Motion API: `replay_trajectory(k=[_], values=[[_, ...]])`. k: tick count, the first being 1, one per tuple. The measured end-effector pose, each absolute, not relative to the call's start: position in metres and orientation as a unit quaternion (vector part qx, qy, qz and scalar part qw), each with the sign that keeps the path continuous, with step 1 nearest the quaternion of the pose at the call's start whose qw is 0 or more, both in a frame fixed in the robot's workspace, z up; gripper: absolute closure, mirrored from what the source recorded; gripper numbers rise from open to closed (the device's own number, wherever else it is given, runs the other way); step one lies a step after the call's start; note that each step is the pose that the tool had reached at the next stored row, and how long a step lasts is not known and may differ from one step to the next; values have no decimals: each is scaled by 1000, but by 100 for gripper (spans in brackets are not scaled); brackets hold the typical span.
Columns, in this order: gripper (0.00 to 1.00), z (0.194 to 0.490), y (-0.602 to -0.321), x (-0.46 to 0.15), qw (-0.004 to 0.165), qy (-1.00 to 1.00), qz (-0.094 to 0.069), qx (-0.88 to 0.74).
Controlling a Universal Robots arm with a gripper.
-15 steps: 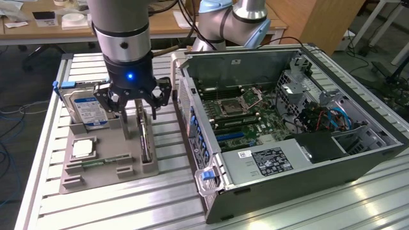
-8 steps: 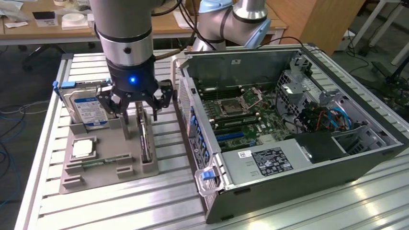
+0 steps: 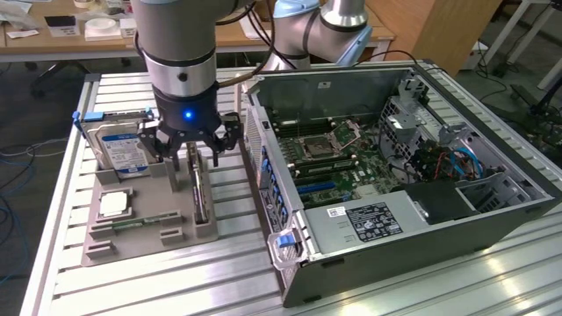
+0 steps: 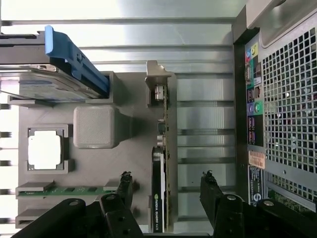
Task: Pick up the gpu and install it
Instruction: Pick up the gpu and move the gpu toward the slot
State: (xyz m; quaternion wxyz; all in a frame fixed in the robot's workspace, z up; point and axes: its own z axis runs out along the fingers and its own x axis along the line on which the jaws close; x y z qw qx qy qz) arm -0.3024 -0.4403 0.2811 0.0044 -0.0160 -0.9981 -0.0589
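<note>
The tool (image 3: 188, 157) hangs over the grey tray (image 3: 141, 253) that lies on the bench (image 3: 176, 283). Its jaws are spread wide and they grip nothing. The gpu (image 3: 201, 194) stands on its long edge in a slot of this tray, directly under the tool. It is on the side of the tray that is nearer to the computer case (image 3: 395, 197).

The exterior view gives the whole arrangement. The case lies open, with its motherboard (image 3: 330, 158) visible, just beside the tray toward the exterior view's right. The tray also carries a hard drive (image 3: 123, 150) with a blue-white label, a square processor chip (image 3: 115, 205) and a narrow memory stick (image 3: 131, 227). From this angle it is hard to judge how close the tool is to the card.

The wrist view answers this. Here the gpu (image 4: 166, 148) is seen edge-on, with its silver bracket (image 4: 157, 79) at the end far from the tool. The two dark fingers (image 4: 125, 191) stand one on each side of the card, and both are apart from it with a clear gap. This view also shows the blue carrier (image 4: 74, 59) on the hard drive and the perforated back panel (image 4: 290, 99) of the case with its coloured sockets. The inside of the case is seen in the exterior view.
</note>
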Motion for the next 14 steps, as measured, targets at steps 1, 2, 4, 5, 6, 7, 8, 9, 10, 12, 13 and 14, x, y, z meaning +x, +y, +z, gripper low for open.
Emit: replay_trajectory(k=[1,2,4,5,6,7,8,9,10,12,13,14], values=[[34,280,-440,-302,5,-998,-62,-16],[34,280,-441,-302,5,-998,-64,-16],[34,279,-441,-301,5,-998,-65,-17],[34,278,-441,-301,5,-998,-65,-17],[34,278,-441,-301,5,-998,-65,-17],[34,277,-441,-301,5,-998,-65,-17],[34,276,-441,-301,5,-998,-65,-17],[34,274,-441,-301,5,-998,-65,-17],[34,273,-441,-301,5,-998,-65,-18],[34,269,-441,-301,5,-998,-65,-18],[34,267,-441,-301,5,-998,-65,-18],[34,266,-441,-301,5,-998,-63,-18]])
